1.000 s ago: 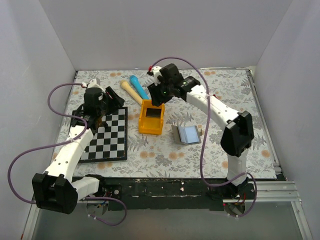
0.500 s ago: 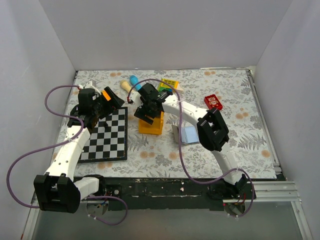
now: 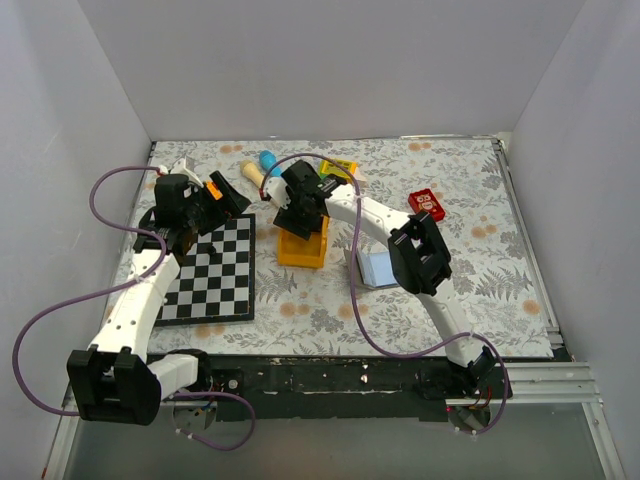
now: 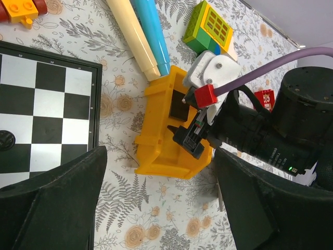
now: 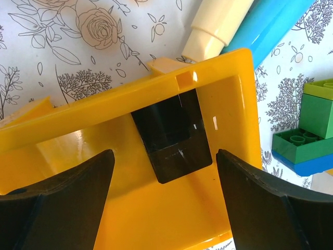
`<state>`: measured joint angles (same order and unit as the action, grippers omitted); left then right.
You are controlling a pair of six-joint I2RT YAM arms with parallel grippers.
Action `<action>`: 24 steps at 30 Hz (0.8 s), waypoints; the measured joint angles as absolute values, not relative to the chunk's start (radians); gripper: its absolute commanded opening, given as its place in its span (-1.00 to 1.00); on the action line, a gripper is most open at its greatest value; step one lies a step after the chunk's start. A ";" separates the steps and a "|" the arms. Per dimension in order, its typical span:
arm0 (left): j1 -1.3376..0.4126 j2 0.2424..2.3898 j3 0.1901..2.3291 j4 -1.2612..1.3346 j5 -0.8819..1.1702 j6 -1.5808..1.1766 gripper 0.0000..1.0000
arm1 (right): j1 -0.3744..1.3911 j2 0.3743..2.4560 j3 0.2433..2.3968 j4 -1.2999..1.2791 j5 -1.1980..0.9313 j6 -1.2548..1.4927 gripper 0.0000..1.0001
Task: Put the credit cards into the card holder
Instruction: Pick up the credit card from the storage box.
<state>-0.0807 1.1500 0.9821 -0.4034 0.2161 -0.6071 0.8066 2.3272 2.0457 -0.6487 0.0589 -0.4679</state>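
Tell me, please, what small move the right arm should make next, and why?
Probably lower the right tool straight down into the orange plastic tray. Its jaws stand open directly above the thin black rectangular card that sits inside the tray, and the tool holds nothing, so descending until the fingers straddle the card looks like the step before any grasp.

On the floral table [image 3: 500,290] lie a chessboard [image 3: 215,280], orange tray [image 3: 298,257], red block [image 3: 426,204] and two markers [image 4: 132,36]. The half-hidden card holder [image 3: 375,270] seems open.
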 measured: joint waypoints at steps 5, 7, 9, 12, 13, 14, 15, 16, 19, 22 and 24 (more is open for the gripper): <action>-0.081 1.155 0.982 -0.404 0.222 -0.606 0.68 | 0.793 2.329 2.046 -0.649 0.041 -0.476 0.65; -0.081 1.158 0.982 -0.404 0.223 -0.606 0.68 | 0.790 2.336 2.048 -0.649 0.033 -0.478 0.61; -0.080 1.159 0.982 -0.404 0.223 -0.606 0.68 | 0.786 2.347 2.049 -0.649 0.026 -0.479 0.56; -0.080 1.163 0.983 -0.404 0.225 -0.605 0.68 | 0.785 2.373 2.051 -0.649 0.023 -0.479 0.53; -0.080 1.164 0.983 -0.404 0.226 -0.604 0.68 | 0.785 2.381 2.051 -0.649 0.023 -0.480 0.52; -0.080 1.166 0.983 -0.404 0.226 -0.603 0.68 | 0.785 2.384 2.054 -0.649 0.020 -0.481 0.51; -0.080 1.167 0.983 -0.404 0.226 -0.602 0.69 | 0.785 2.384 2.057 -0.649 0.023 -0.482 0.51; -0.080 1.168 0.983 -0.404 0.226 -0.601 0.68 | 0.785 2.384 2.059 -0.647 0.023 -0.483 0.50; -0.080 1.169 0.983 -0.404 0.226 -0.599 0.68 | 0.785 2.386 2.059 -0.649 0.024 -0.487 0.48; -0.080 1.169 0.983 -0.404 0.226 -0.598 0.68 | 0.785 2.387 2.059 -0.649 0.027 -0.494 0.41; -0.080 1.169 0.983 -0.404 0.227 -0.597 0.68 | 0.785 2.389 2.061 -0.649 0.030 -0.497 0.30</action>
